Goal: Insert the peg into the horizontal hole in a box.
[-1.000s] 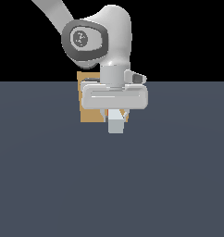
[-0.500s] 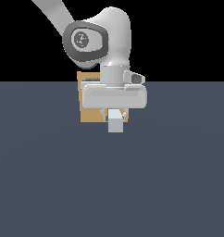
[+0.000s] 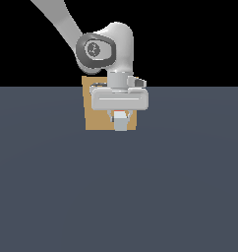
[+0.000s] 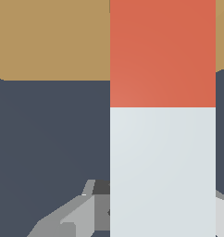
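Observation:
The tan box (image 3: 97, 110) stands at the far side of the dark floor, and in the exterior view my hand covers most of its face. My gripper (image 3: 120, 118) is shut on the peg (image 3: 120, 124), held level and pointing at the box. From outside, only the peg's pale near end and a sliver of red show. In the wrist view the peg's pale part (image 4: 162, 171) leads to its red-orange end (image 4: 162, 53), which lies over the box (image 4: 51, 39). A grey finger (image 4: 72, 217) shows beside the peg. The hole is hidden behind the peg and my hand.
The dark grey floor (image 3: 119, 197) stretches around the box. The arm's links (image 3: 99, 49) rise above the box toward the exterior view's left.
My gripper has carried the peg toward the box. The pale end showing below my hand has grown shorter over the last second.

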Available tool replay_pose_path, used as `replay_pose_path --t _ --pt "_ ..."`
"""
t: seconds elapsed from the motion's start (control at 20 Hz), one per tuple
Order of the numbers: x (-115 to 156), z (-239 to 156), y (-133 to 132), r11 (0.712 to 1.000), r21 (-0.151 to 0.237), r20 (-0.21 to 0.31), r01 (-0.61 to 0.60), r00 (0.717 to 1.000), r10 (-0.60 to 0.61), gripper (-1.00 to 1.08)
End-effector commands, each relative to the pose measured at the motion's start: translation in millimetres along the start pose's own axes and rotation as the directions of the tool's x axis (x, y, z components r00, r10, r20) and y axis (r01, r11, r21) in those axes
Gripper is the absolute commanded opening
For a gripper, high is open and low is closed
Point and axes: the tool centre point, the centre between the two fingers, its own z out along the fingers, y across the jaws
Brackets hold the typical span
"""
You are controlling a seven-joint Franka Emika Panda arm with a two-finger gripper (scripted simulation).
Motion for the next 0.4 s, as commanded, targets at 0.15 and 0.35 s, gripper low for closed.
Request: replay_pose_path --t 0.15,0.35 --pt "34 -3 2 1.000 -0.005 -0.001 -0.001 1.000 0.001 -1.00" --pt "41 -3 3 1.000 -0.005 -0.001 -0.001 1.000 0.001 -1.00"
